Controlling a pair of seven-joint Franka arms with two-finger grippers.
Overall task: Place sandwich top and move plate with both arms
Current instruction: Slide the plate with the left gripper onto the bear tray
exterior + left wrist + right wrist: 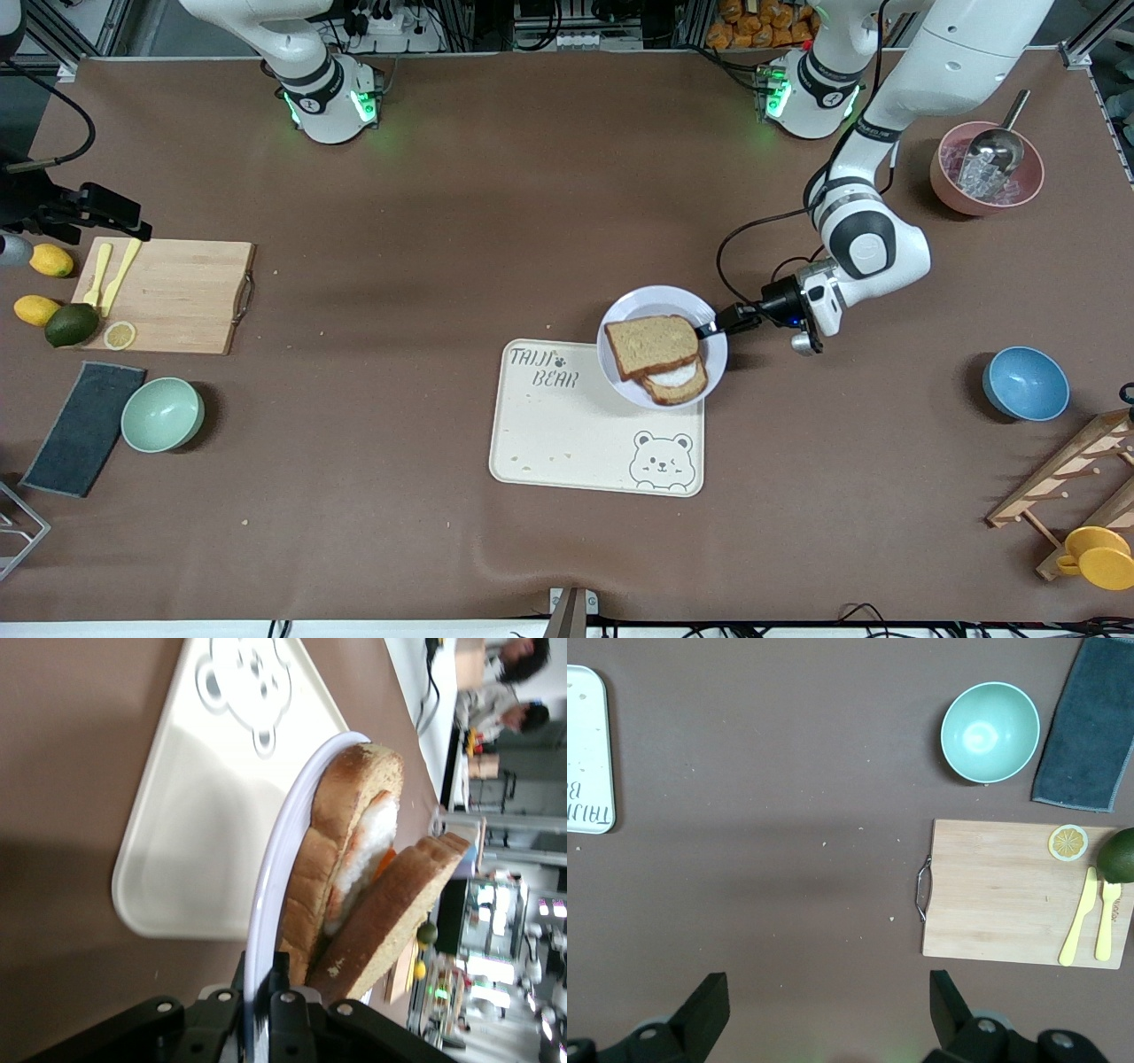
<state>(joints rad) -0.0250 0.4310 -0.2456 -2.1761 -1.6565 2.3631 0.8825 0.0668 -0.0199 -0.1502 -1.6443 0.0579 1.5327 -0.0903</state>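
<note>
The pale lavender plate (647, 301) is held up near the table's middle, with one side over a corner of the cream bear tray (576, 434). On it the plain brown sandwich top (651, 344) rests askew on the egg-topped slice (678, 383). My left gripper (709, 330) is shut on the plate's rim, on the side toward the left arm's end. In the left wrist view the rim (275, 859) runs between the shut fingers of the left gripper (266, 979), with the top slice (399, 912) over the egg slice (332, 842). My right gripper (828, 988) is open and empty, high over bare table.
A wooden cutting board (168, 297) with a yellow knife and fork, a mint bowl (162, 414), a dark cloth (84, 428), lemons and an avocado lie at the right arm's end. A blue bowl (1026, 383), a pink bowl with a scoop (986, 168) and a wooden rack (1072, 483) are at the left arm's end.
</note>
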